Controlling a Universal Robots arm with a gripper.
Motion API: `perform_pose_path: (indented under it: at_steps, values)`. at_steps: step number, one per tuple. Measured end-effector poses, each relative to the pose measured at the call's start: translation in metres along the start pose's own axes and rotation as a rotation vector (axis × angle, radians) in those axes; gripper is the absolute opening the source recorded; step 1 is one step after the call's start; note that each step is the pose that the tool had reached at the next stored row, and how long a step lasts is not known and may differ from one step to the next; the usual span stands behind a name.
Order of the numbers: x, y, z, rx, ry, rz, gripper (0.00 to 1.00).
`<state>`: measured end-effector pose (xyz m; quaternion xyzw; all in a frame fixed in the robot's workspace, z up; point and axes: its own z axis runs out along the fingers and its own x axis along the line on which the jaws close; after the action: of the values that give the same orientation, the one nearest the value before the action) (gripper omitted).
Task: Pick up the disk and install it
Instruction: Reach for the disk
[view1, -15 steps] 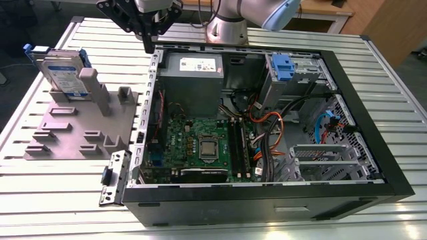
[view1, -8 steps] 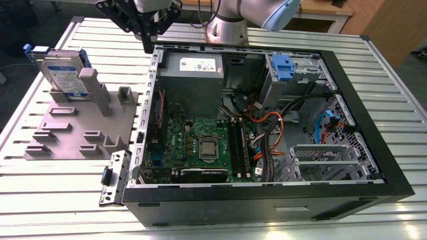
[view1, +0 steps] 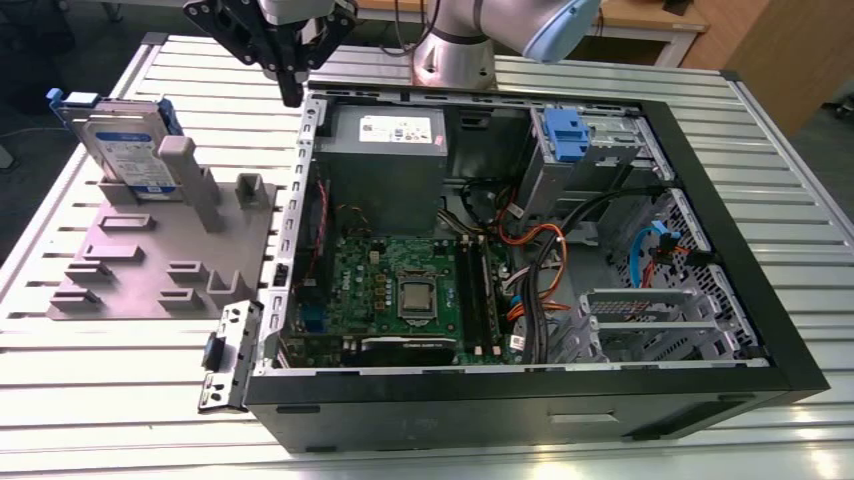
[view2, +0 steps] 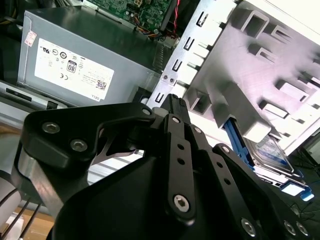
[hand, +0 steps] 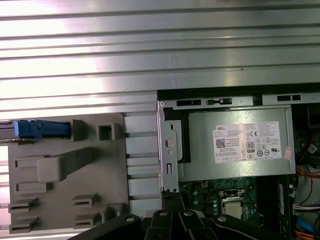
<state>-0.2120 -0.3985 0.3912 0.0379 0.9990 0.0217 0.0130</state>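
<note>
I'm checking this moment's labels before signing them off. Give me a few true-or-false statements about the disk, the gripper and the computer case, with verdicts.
1. The disk stands upright in the grey fixture, outside the computer case. True.
2. The gripper is holding the disk. False: it is shut on nothing and hangs by the case's edge, apart from the disk.
3. The case lies open, with the motherboard in plain sight. True.
4. The grey fixture sits on the exterior view's right of the case. False: it sits on the exterior view's left.
</note>
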Motion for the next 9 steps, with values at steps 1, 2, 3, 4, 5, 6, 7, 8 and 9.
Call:
perform_pose_path:
  at_steps: [1,2,3,4,5,6,7,8,9]
  values:
    - [0.0001,0.0,0.0,0.0,0.0,0.0,0.11]
    - [0.0001,0.0,0.0,0.0,0.0,0.0,0.11]
    - [0.0001,0.0,0.0,0.0,0.0,0.0,0.11]
    - [0.0002,0.0,0.0001,0.0001,0.0001,0.0,0.11]
    - [0.001,-0.0001,0.0008,0.0001,0.0001,0.0,0.11]
    - [0.001,-0.0001,0.0008,0.0001,0.0001,0.0,0.11]
    - [0.0011,-0.0001,0.0009,0.0001,0.0002,0.0,0.11]
    - [0.0011,-0.0001,0.001,0.0001,0.0002,0.0,0.11]
    - [0.0012,-0.0001,0.0011,0.0,0.0001,0.0,0.11]
